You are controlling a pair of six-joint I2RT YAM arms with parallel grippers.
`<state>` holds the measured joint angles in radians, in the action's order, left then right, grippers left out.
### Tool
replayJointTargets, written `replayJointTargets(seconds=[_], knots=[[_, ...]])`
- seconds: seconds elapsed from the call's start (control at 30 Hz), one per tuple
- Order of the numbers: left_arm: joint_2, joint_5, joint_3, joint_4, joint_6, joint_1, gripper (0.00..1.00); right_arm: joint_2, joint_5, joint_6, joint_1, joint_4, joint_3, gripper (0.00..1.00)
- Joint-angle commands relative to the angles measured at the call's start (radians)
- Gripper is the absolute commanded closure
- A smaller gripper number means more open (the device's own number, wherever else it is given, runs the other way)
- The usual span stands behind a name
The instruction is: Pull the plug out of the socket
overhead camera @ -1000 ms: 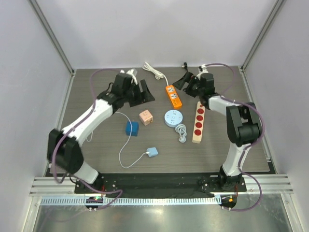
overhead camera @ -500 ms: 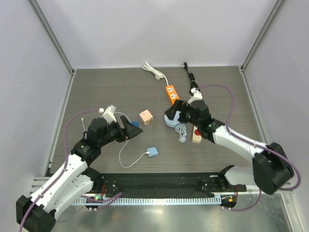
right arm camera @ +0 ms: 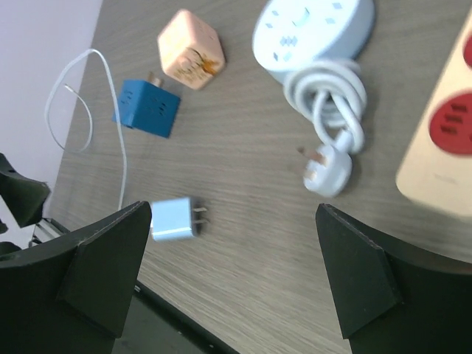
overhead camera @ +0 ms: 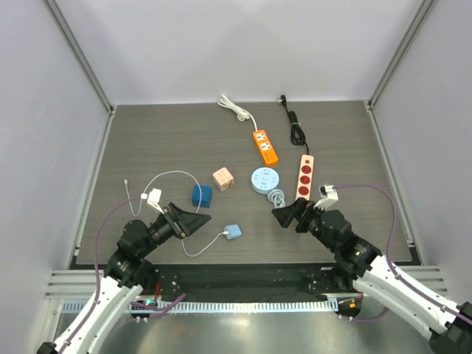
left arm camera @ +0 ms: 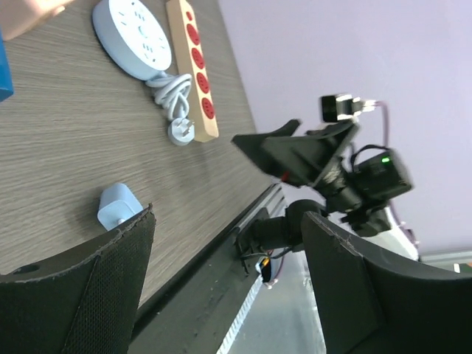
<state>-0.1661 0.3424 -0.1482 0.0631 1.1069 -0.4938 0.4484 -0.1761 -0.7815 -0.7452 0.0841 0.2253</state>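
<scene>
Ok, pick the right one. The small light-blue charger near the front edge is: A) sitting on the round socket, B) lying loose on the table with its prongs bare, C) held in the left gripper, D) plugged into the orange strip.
B: the light-blue charger lies flat on the table, prongs showing, in no socket.

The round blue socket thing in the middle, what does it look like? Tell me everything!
The round socket is a pale blue, plastic-looking disc lying flat on the dark table, plug holes on top, none filled. Its white cord is bundled beside it, ending in a white plug loose on the table. Nothing else touches it.
</scene>
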Motion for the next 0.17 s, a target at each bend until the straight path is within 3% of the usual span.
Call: replayJointTargets(seconds=[0.0, 0.07, 0.13], knots=[[0.124, 0.029, 0.067, -0.036, 0.082, -0.002, 0.19, -0.101, -0.011, -0.079, -0.006, -0.009, -0.093, 0.00], [0.213, 0.030, 0.090, 0.003, 0.096, -0.003, 0.18, -0.141, -0.011, -0.099, -0.006, -0.010, -0.136, 0.00], [0.183, 0.081, 0.084, -0.003, 0.076, -0.002, 0.18, -0.191, 0.022, -0.096, -0.006, -0.010, -0.144, 0.00]])
